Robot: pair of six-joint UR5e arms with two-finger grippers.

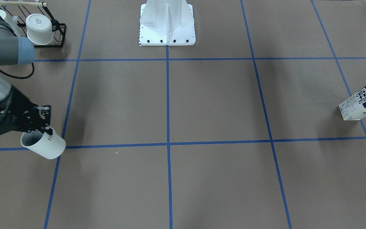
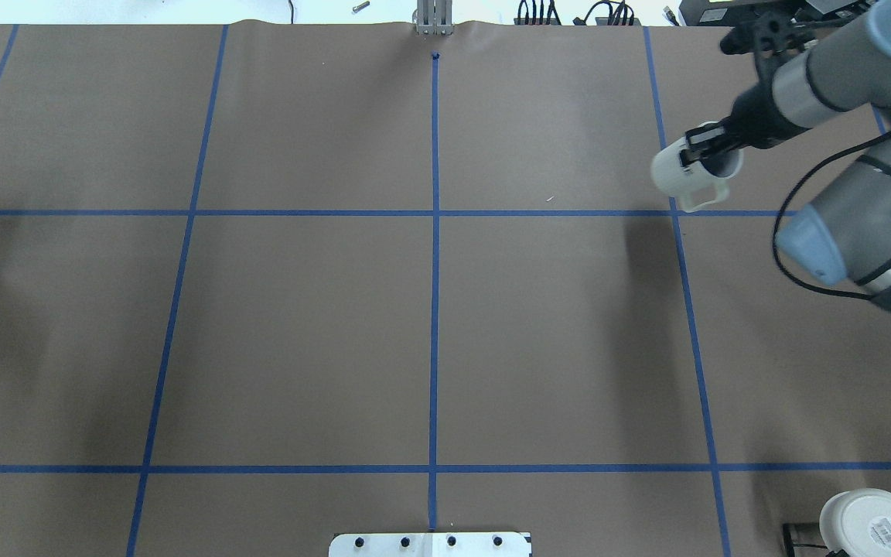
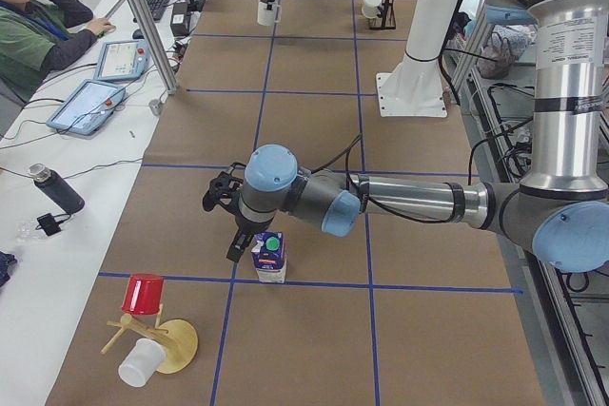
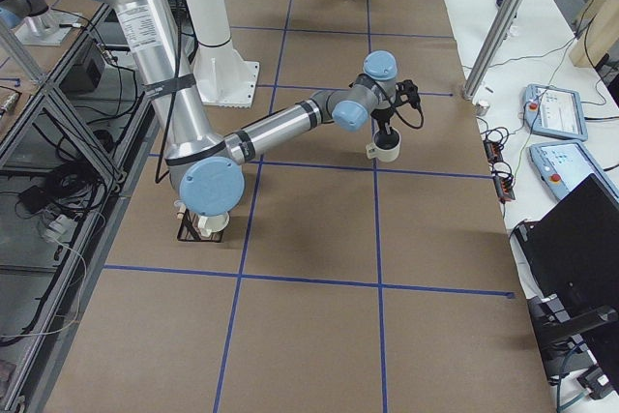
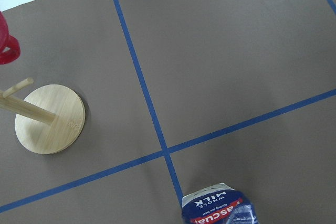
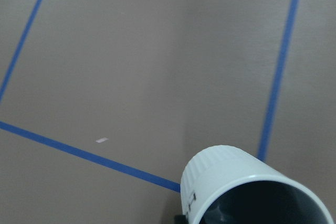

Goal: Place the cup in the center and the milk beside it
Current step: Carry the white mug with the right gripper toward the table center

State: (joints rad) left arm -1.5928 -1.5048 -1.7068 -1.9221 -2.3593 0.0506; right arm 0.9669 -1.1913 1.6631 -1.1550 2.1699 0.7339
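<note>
Overhead exterior: your small white ribbed cup [image 2: 684, 176] hangs above the brown paper table [image 2: 298, 333], rim pinched by the right gripper [image 2: 699, 151], well apart from the center [image 2: 435, 340]; mouth up, long axis roughly vertical, handle toward the robot. Tall navy-and-white milk carton [image 3: 269, 260] stands upright, green cap up, just beside the left gripper [image 3: 234, 252], which is open.

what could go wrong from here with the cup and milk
1. The right gripper pinches the cup by its rim only, far from the center; it might slip or swing during the long carry.
2. The milk is tall and narrow, with the left gripper close by it; a misjudged approach could knock it over.
</note>
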